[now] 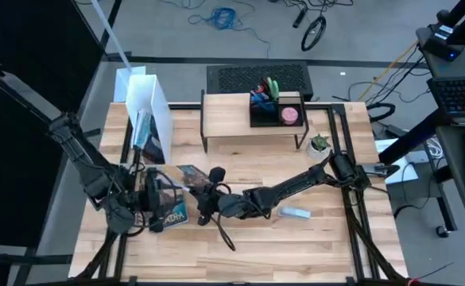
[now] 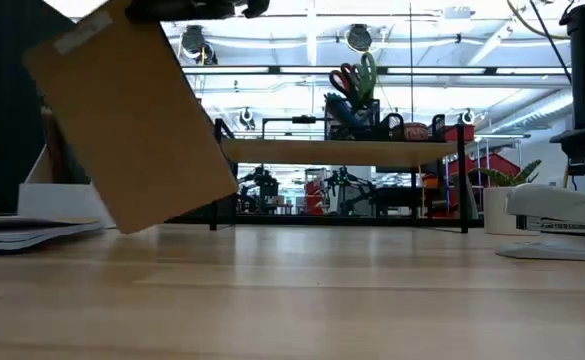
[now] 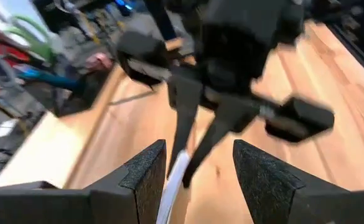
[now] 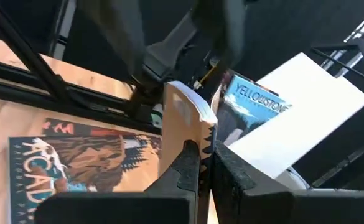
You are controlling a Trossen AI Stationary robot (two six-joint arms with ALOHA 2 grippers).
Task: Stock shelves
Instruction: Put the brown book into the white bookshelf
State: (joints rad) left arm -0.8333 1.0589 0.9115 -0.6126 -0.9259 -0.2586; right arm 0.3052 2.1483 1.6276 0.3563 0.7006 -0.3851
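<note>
A brown-covered book hangs tilted above the table's left half, and my right gripper is shut on it. My left gripper faces it, open, with the book's thin pale edge between its fingers. The shelves, a light-wood riser on black legs, stand at the far middle. They carry a black organizer tray. An Acadia book lies flat on the table under the grippers. My right gripper pinches the brown book's cover and pages near one edge between its two fingers. It comes from the table's right and somewhat from above. The book is tilted, hangs below the fingers and looks clear of the table. My left gripper: I cannot tell whether a finger touches the book's edge.
A tall white file box at the far left holds a Yellowstone book. A small potted plant stands right of the shelves. A pale stapler-like object lies right of centre. The nearest strip of the table is bare wood.
</note>
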